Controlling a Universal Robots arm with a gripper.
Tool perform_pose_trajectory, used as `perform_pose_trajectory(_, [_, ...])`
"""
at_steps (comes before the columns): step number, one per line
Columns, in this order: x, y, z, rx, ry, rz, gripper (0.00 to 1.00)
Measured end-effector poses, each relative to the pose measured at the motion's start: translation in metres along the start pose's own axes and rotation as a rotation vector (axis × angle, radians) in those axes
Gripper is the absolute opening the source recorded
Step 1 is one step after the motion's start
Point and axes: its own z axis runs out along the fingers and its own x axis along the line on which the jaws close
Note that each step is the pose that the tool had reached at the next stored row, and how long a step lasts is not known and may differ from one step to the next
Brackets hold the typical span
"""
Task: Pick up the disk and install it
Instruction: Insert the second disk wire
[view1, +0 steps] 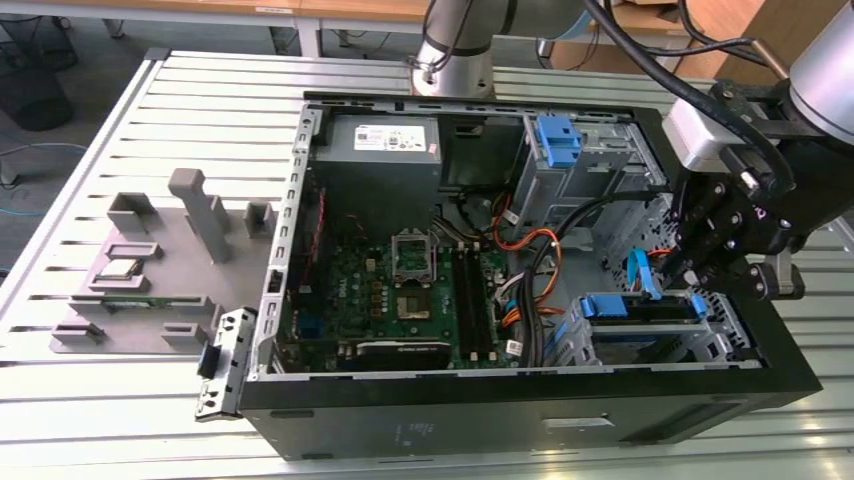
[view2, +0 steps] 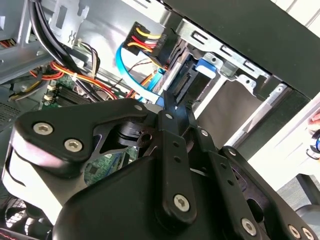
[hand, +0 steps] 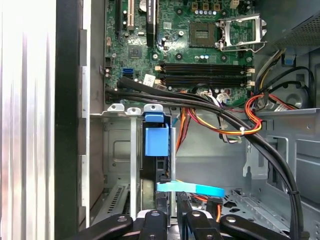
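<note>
The disk (view1: 643, 306) sits on edge in the lower drive cage of the open computer case (view1: 400, 430), on the exterior view's right, with its blue carrier showing on top. The first wrist view looks down the slot at the disk's blue end tab (hand: 156, 140). The second wrist view shows its end (view2: 186, 80) between the grey cage walls. My gripper (view1: 683, 283) hangs right over that end. Its black fingers (view2: 170, 107) stand close together, slightly open, with the tips against the disk's end. My gripper (hand: 171, 202) has a small gap between its fingers, and I cannot tell if they pinch anything.
A light-blue flat cable (hand: 190, 188) crosses just beside the fingers. Black cables (hand: 210, 107) and red-yellow wires run over the cage. Another blue bracket (view1: 558, 140) stands on the upper cage. The motherboard (view1: 400, 290) fills the case floor. A grey fixture (view1: 147, 270) lies outside the case.
</note>
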Motion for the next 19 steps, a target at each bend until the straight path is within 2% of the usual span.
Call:
perform_pose_trajectory(9, [-0.0236,0.0003,0.0016,0.0,0.0,0.0,0.23])
perform_pose_trajectory(13, [-0.0268,-0.0019,0.0019,0.0,-0.0001,0.0,0.23])
perform_pose_trajectory(19, [-0.0281,-0.0141,0.0019,-0.0003,-0.0001,0.0,0.23])
